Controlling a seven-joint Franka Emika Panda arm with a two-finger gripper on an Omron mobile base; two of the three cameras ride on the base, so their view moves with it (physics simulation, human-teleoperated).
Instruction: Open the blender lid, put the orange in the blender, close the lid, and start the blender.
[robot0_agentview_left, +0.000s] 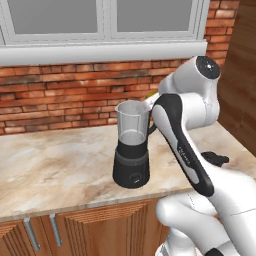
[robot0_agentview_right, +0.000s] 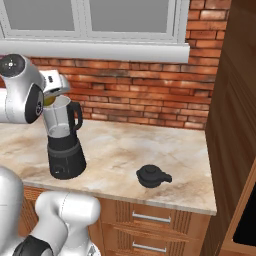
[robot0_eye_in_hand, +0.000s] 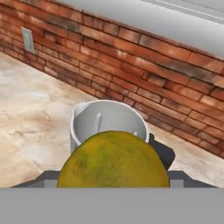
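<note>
Orange (robot0_eye_in_hand: 113, 159) gripped in wide-set gripper (robot0_agentview_right: 50, 97), just above and a bit near of open blender (robot0_agentview_right: 64, 142) mouth. Lid (robot0_agentview_right: 152, 176) off, lying well right on counter (robot0_agentview_right: 125, 150).

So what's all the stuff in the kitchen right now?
blender: one, black base with clear open jar, on the counter near its front edge
blender lid: one, black, lying on the counter, away from the blender
orange: one, yellow-green, held up over the jar's open top
counter: one, beige marble
brick wall: one, red, behind the counter
window: one, white-framed, above the bricks
gripper: one, white, jaws shut on the orange
</note>
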